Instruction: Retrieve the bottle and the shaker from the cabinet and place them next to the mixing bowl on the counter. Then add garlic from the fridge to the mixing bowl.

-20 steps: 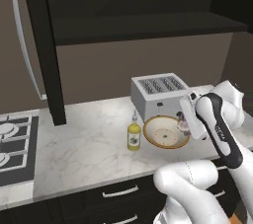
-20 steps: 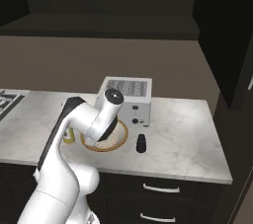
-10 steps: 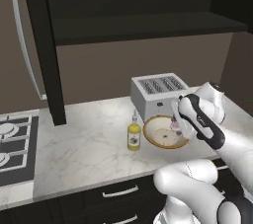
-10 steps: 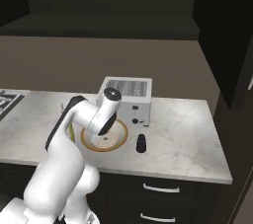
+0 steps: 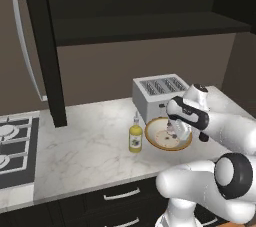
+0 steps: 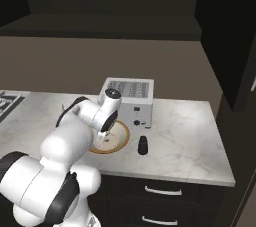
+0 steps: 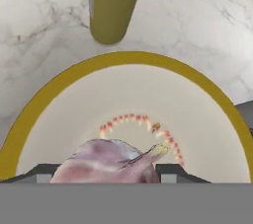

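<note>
Gripper (image 7: pixel 106 168) clasping garlic (image 7: pixel 111 163) above mixing bowl (image 7: pixel 44 99) on marble counter (image 5: pixel 85 146).

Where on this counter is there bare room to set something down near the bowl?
Open marble lies between the stove and the bottle, and right of the shaker toward the counter's end. It is crowded around the mixing bowl: the toaster behind it, the bottle on its left, the shaker on its right, and the gripper holding garlic over it.
</note>
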